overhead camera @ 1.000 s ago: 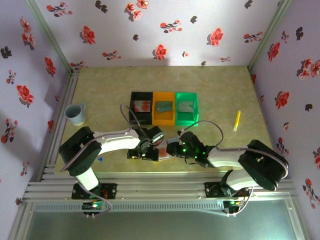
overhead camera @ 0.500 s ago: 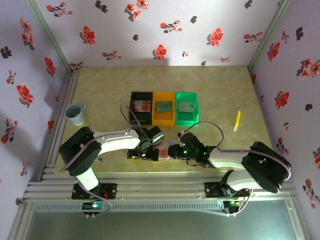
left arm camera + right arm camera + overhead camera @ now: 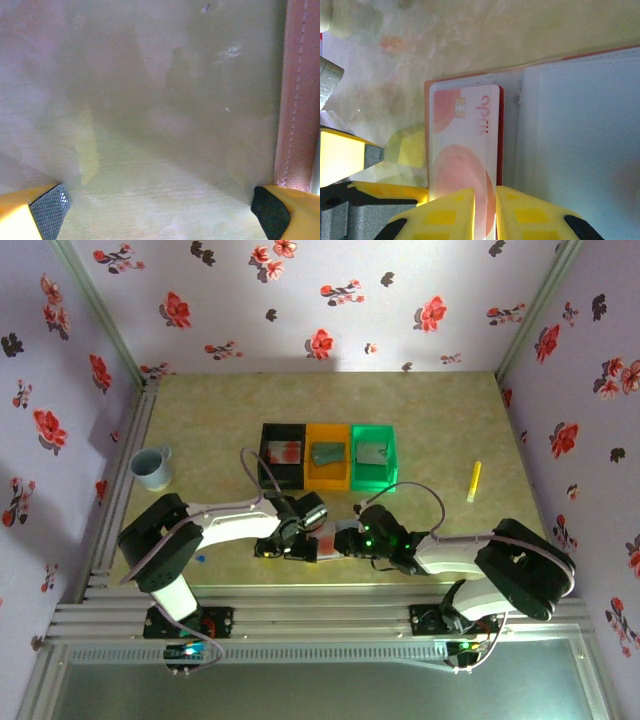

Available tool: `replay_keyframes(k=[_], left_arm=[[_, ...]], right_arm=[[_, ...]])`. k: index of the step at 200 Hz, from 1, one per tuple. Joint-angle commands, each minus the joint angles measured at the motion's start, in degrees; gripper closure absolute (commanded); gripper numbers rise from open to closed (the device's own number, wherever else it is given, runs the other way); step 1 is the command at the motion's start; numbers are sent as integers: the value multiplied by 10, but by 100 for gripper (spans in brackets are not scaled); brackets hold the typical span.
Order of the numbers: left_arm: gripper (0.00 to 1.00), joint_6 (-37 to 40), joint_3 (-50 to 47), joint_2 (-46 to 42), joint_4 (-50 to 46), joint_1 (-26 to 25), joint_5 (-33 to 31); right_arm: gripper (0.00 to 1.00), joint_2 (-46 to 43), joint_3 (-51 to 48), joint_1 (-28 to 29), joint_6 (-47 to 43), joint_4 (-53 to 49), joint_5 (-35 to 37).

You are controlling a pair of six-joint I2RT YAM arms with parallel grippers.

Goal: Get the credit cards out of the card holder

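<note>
Over the last second the right gripper (image 3: 485, 216) has crept a little leftward along the near edge of the table (image 3: 440, 420), toward the open card holder (image 3: 570, 140), and its fingers now stand almost pressed together over the near end of a credit card (image 3: 462, 150). That card still sits in the holder's left pocket. Whether the fingers actually have hold of it I cannot tell, so the pull-out looks about to start rather than done. The left gripper (image 3: 160, 215) has stayed spread wide, low over the table, with one fingertip just beside the holder's stitched pinkish edge, apparently bracing it. The card shows a gold chip and a short line of red lettering turned sideways, too unclear to read with confidence. Farther back, the black bin (image 3: 266, 452) holds a pale card with a red blotch, which suggests one is already out. What lies in the orange bin (image 3: 327, 480) and green bin (image 3: 391, 455) is too small to tell. None of them shows readable writing, nor does the mug (image 3: 152, 468).
</note>
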Motion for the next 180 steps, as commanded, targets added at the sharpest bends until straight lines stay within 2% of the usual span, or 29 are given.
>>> replay_keyframes(k=[1, 95, 155, 180], left_arm=[[0, -10, -42, 66, 87, -17, 54], [0, -10, -42, 69, 87, -17, 54], [0, -10, -42, 69, 87, -17, 55], [0, -10, -42, 69, 87, -17, 55]], right_arm=[[84, 4, -3, 5, -6, 50, -46], [92, 2, -6, 5, -10, 69, -70], [100, -3, -8, 5, -12, 64, -67], [100, -10, -8, 5, -16, 53, -60]])
